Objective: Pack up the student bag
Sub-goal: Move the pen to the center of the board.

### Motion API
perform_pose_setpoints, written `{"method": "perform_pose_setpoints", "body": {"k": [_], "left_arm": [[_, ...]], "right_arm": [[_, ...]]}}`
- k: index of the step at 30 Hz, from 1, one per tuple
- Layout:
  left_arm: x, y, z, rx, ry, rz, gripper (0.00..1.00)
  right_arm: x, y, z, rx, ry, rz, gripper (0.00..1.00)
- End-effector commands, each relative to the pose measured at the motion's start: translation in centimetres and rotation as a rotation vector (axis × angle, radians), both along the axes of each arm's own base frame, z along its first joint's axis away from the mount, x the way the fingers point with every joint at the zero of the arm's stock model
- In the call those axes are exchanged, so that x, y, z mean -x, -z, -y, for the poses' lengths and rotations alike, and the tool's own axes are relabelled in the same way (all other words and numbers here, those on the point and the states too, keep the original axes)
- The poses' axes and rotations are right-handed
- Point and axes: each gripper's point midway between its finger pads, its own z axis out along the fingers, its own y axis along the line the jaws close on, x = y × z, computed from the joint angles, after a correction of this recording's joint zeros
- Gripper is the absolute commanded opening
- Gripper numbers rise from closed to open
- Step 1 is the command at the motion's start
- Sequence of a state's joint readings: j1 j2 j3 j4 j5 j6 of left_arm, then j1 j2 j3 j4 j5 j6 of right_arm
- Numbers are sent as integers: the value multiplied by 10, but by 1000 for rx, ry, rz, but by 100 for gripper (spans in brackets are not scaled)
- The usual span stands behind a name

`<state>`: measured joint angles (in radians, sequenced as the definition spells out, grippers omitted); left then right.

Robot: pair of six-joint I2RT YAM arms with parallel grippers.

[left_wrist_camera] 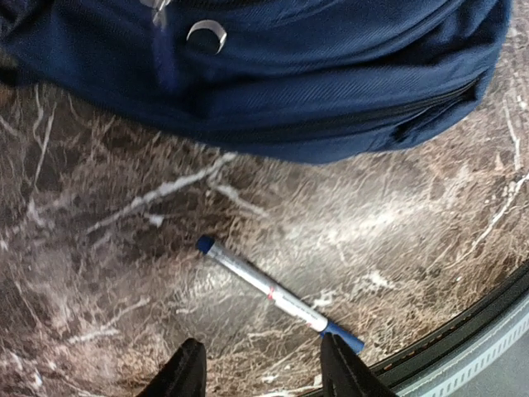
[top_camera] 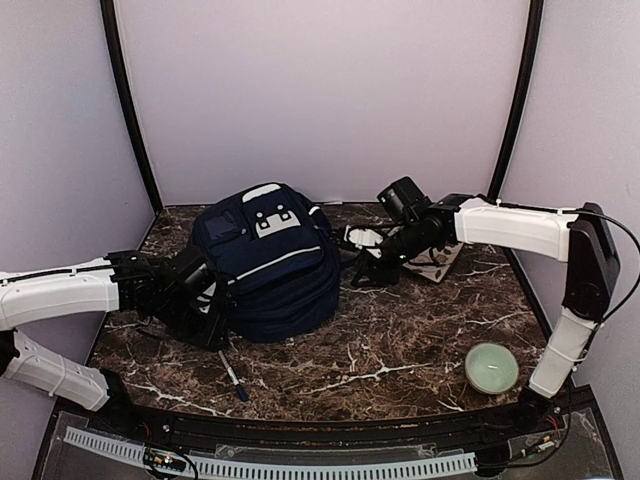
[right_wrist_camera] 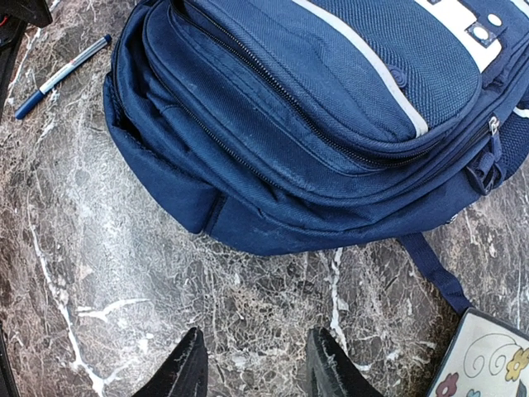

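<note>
shows a navy backpack lying at the middle of a dark marble table, white patch toward the far wall. puts the left gripper close against its near-left side, the right gripper just off its right side beside a flat card. has a pen in front of the backpack and a green bowl at the near right.

The student bag, a bulky navy-blue fabric backpack, lies front-up on the dark marbled counter, just left of centre in the top view. Thin white trim lines cross its front, a white patch sits near its upper end, and the zips in view look closed
</note>
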<state>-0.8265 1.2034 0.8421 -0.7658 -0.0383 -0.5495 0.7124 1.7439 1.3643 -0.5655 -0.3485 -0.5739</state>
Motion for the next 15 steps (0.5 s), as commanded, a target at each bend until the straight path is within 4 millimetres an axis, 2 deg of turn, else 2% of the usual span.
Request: {"method": "perform_pose_setpoints", "body": {"k": [1, 10, 13, 15], "left_arm": [[29, 24, -19, -40, -163, -174, 50], [40, 55, -10, 66, -356, -266, 52], [40, 67, -10, 88, -406, -271, 52], [36, 69, -3, 126, -419, -268, 52]], "right_arm": [[3, -14, -2, -43, -10, 22, 41], [4, -13, -1, -43, -10, 22, 41], [5, -13, -1, -44, -14, 20, 41], [5, -13, -2, -47, -17, 19, 41]]}}
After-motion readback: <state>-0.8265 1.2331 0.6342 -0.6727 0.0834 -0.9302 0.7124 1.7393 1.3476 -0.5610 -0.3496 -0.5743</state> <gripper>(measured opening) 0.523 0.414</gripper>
